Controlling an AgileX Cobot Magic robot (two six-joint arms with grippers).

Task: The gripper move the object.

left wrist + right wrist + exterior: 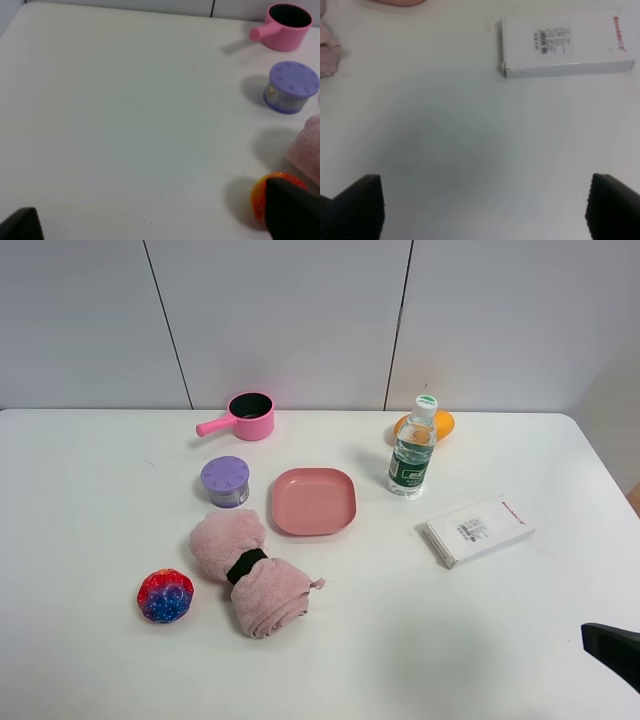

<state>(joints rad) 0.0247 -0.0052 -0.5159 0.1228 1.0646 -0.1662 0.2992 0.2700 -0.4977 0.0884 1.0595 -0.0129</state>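
The lavender jar (226, 481) looks light, rigid and smooth; gripping its short sidewall seems safest. Both the left tool (150, 225) and right tool (482, 207) are spread, empty.

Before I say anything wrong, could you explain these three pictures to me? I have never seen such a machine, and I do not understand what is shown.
This is a robot with two arms, each ending in a claw. One picture looks down from a high camera on a white table; the other two come from cameras on the arms' wrists. On the table lie a purple jar, a pink saucepan, a pink plate, a rolled pink towel, a multicoloured ball, a water bottle with an orange thing behind it, and a white box. The left claw and right claw are both open and hold nothing. From above, only a dark part of the right arm shows.
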